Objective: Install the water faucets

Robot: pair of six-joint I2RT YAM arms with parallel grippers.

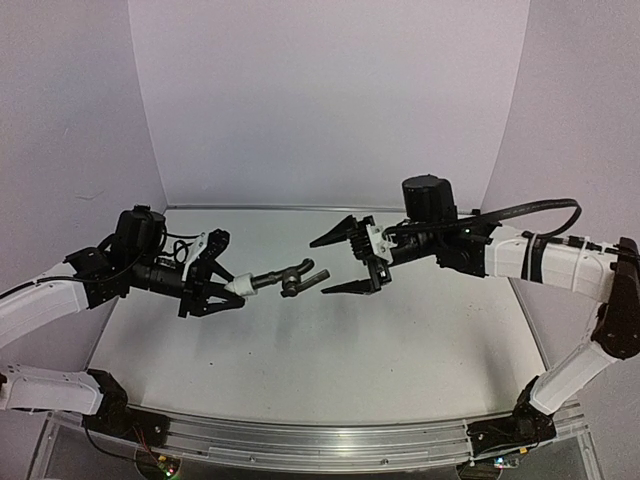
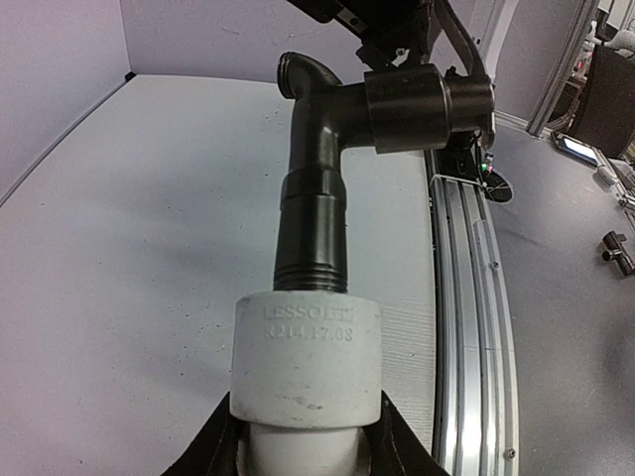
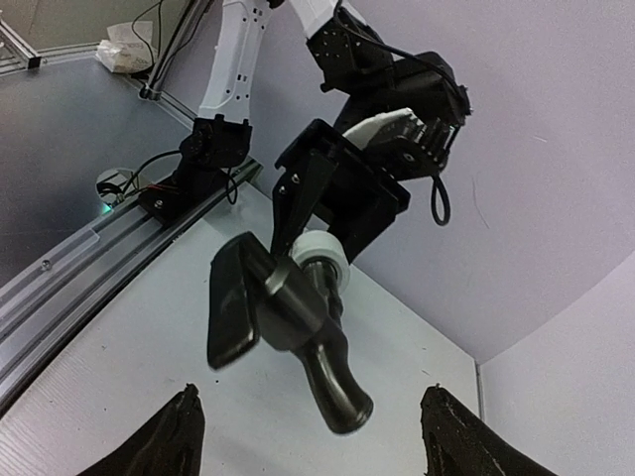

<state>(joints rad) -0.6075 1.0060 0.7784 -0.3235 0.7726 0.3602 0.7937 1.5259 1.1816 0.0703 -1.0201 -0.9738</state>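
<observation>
Gripping the white fitting (image 2: 308, 357), the left pincer (image 1: 232, 287) is seen clamped on it, up in the air over the middle of the desk (image 1: 350, 360). The dark faucet (image 1: 290, 278) is stuck into the fitting. The right pincer (image 1: 322, 267) is spread apart just beside the faucet's far end, with nothing held.

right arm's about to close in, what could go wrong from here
The left jaws pinch only the white fitting. The faucet sticks out well beyond it, so a push from the right may twist it askew.
The right jaws stand open near the faucet's tip. They may catch the lever handle instead of the body and slip.
Everything is held above the table, so a slip would likely drop it.
</observation>
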